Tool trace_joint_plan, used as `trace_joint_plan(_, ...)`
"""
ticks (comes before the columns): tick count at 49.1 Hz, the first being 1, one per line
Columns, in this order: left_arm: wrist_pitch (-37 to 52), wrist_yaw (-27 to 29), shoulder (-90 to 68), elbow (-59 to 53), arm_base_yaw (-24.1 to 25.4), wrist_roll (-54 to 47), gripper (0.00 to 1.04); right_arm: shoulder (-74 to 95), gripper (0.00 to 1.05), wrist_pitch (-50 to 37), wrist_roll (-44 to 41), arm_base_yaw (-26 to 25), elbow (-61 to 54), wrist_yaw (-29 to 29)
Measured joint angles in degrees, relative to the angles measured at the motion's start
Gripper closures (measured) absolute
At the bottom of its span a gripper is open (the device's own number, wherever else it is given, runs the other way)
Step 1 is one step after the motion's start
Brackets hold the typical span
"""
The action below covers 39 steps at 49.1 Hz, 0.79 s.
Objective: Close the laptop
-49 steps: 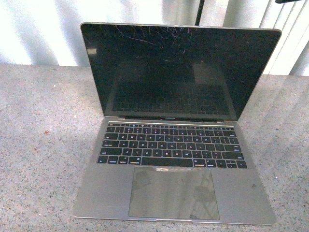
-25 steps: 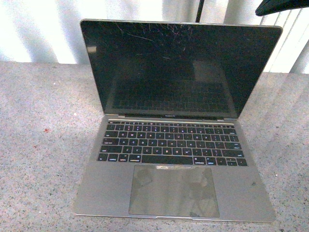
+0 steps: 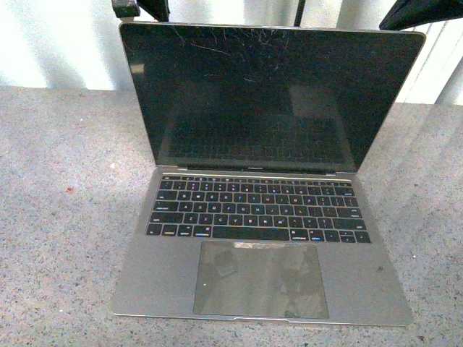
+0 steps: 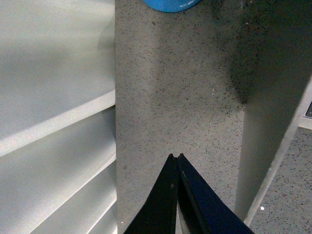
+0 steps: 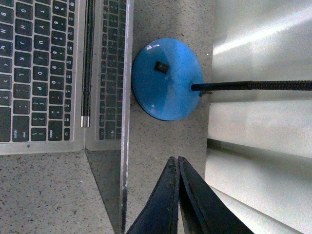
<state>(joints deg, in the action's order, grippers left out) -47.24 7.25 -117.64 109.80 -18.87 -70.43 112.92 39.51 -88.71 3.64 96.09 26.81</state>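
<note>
Left gripper (image 4: 175,157) up at 11 o'clock of the laptop (image 3: 260,210), just over the lid's top corner in the front view and mostly cropped. Arm reaching behind the lid, tips aimed down at the speckled counter (image 4: 170,87). Fingers pinched together, nothing between them. White slatted wall (image 4: 53,122) on one side, back of the lid on the other.

Laptop dead centre on the counter, open. Lid leaning a bit past upright, screen black and scratched near the top edge, keyboard and trackpad facing the camera.

Right gripper (image 5: 174,159) at 1 o'clock, over the other top corner. Also behind the screen edge, clear of it. Fingers clamped tip to tip, empty. Blue lamp base (image 5: 167,79) on the counter just beyond the tips, black gooseneck (image 5: 253,86) running off it toward the wall.
</note>
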Motion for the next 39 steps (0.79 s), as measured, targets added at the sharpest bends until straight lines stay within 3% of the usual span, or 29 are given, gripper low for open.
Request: trace_joint_plan(39, -1.2, -1.2, 1.2, -5.2, -1.4, 0.2, 1.01, -1.5, 1.02, 4.3, 7.8, 1.1, -3.0, 0.7)
